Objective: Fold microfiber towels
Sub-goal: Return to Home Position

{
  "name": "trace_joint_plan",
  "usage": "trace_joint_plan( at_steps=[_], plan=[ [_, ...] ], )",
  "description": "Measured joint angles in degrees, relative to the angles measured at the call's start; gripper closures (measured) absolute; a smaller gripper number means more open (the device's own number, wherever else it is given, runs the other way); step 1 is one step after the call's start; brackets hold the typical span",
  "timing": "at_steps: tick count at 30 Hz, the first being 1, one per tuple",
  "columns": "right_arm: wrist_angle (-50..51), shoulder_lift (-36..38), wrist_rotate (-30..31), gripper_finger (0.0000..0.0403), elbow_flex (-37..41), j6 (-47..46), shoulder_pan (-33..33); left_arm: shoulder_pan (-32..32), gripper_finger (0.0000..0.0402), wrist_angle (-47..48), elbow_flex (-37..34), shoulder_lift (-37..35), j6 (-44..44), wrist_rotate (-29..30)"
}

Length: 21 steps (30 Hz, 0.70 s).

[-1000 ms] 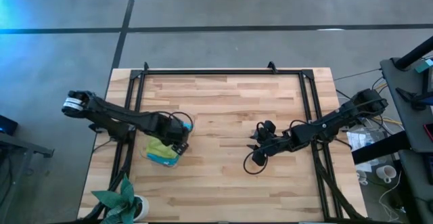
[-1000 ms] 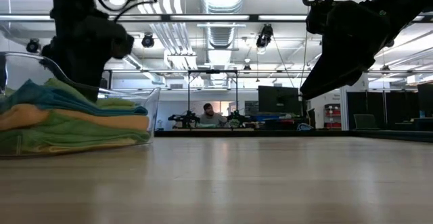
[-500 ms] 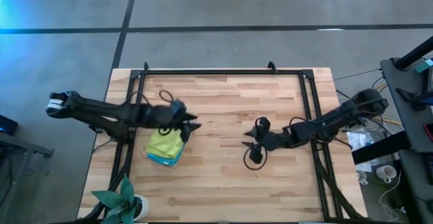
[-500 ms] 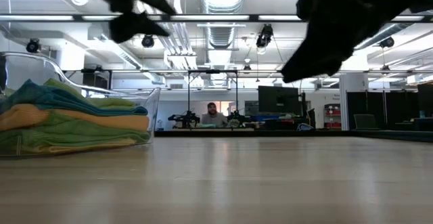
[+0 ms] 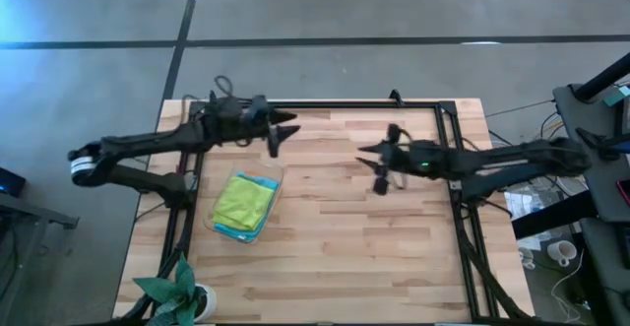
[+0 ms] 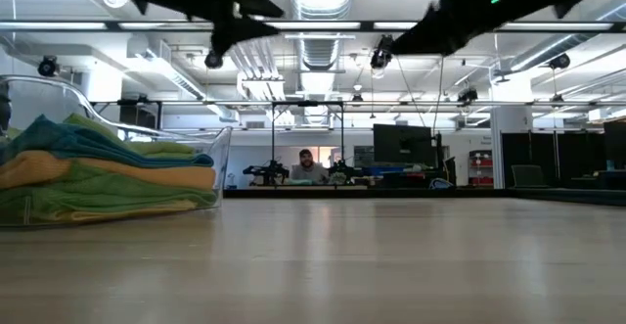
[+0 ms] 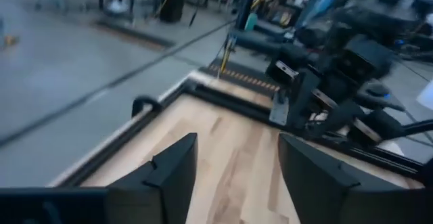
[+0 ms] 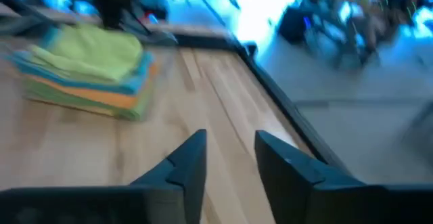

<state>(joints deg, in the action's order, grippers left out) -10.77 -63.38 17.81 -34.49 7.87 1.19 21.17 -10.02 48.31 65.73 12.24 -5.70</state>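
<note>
The microfiber towels (image 5: 241, 204) lie folded in a stack inside a clear bin (image 5: 273, 178) at the table's left. Lime green is on top, with blue, orange and green layers below (image 6: 98, 172). The stack also shows in the right wrist view (image 8: 88, 65). My left gripper (image 5: 285, 129) hovers high over the far left of the table, past the bin, pointing nearly level toward the table's right. It is open and empty (image 7: 237, 176). My right gripper (image 5: 367, 159) hangs in the air right of centre, pointing toward the table's left. It is open with a narrower gap and holds nothing (image 8: 230, 163).
A potted green plant (image 5: 177, 292) stands at the near left corner. A black frame rail (image 5: 325, 103) runs along the far edge and down both sides. Bare wood (image 5: 325, 247) lies between the bin and my right arm.
My left gripper has lifted off the towel stack, gone up and toward the far edge, and tipped from pointing down to nearly level. My right gripper has risen and swung toward the far edge. The stack has stayed in the bin.
</note>
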Motion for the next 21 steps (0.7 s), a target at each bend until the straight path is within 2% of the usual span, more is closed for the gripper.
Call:
trace_joint_plan(
  at_steps=[5, 9, 16, 21],
  plan=[
    [-0.69, 16.14, -5.56, 0.0341, 7.52, 2.66, -0.81, -3.59, 0.0260, -0.05, -6.52, -10.31, -5.53, -0.28],
    [-2.07, 28.74, -6.03, 0.0386, 14.38, 1.97, -3.52, -5.40, 0.0313, -1.52, -14.67, -20.49, -7.00, -0.17],
    [-1.04, 44.95, 6.21, 0.0390, 22.33, -1.97, -3.81, -5.42, 0.0386, -3.50, -27.65, -37.28, -7.05, 3.27],
    [-1.23, 51.75, 7.86, 0.0391, 26.14, -0.93, -3.81, -5.42, 0.0400, -4.67, -35.32, -43.17, -6.00, 3.28]
  ],
)
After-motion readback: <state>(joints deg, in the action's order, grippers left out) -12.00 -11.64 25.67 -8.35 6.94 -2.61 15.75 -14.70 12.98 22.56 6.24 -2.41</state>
